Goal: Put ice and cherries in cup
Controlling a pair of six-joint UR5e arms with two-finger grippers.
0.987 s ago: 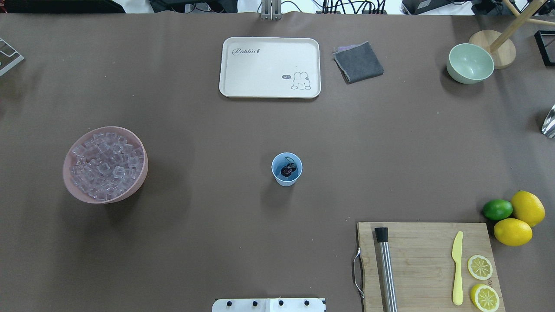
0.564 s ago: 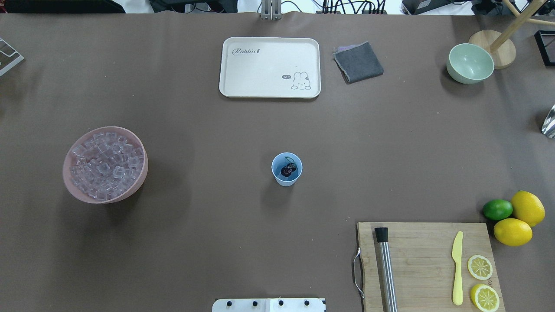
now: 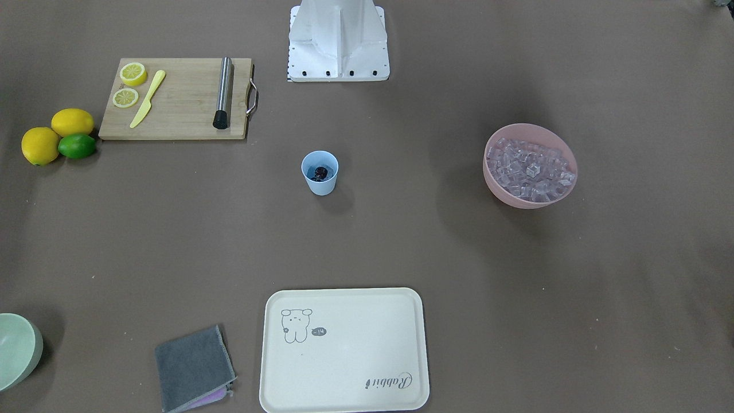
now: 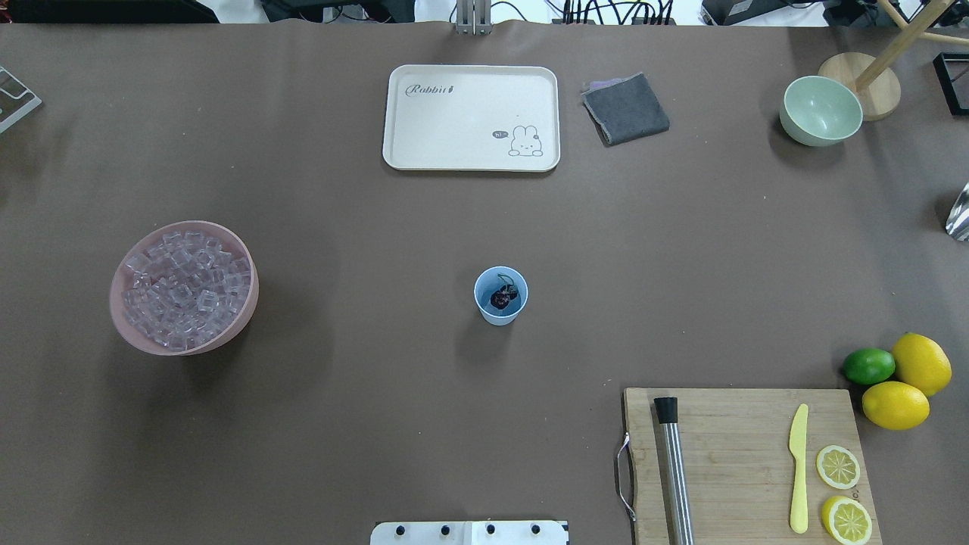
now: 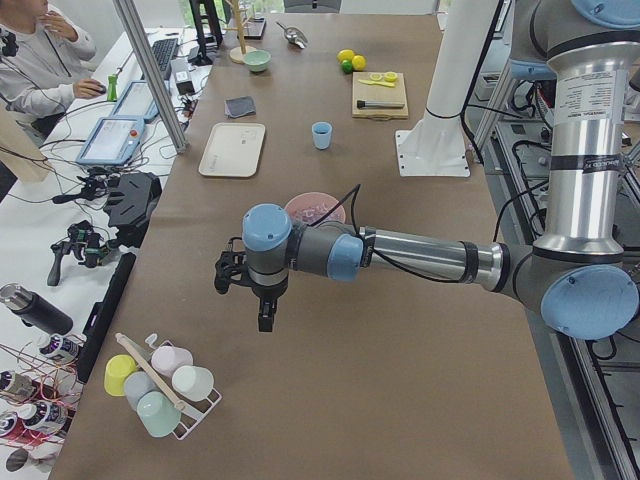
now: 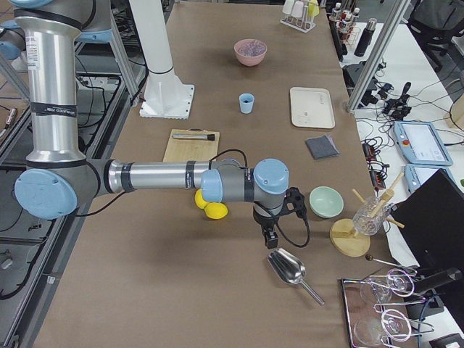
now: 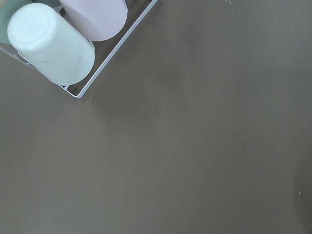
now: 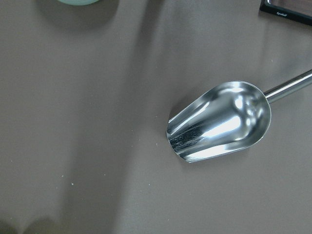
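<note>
Silver-tubed left arm (image 5: 420, 258) and right arm (image 6: 152, 175) carry pale blue joint caps and black cables.

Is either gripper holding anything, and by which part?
Nothing visibly held: the left gripper hangs above the table, the right gripper above the scoop, which lies on it.

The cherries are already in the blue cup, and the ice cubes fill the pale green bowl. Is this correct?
Not quite. The cherries are in the blue cup, but the ice cubes fill the pink bowl, not the pale green bowl, which looks empty. The overhead exterior view shows this.
</note>
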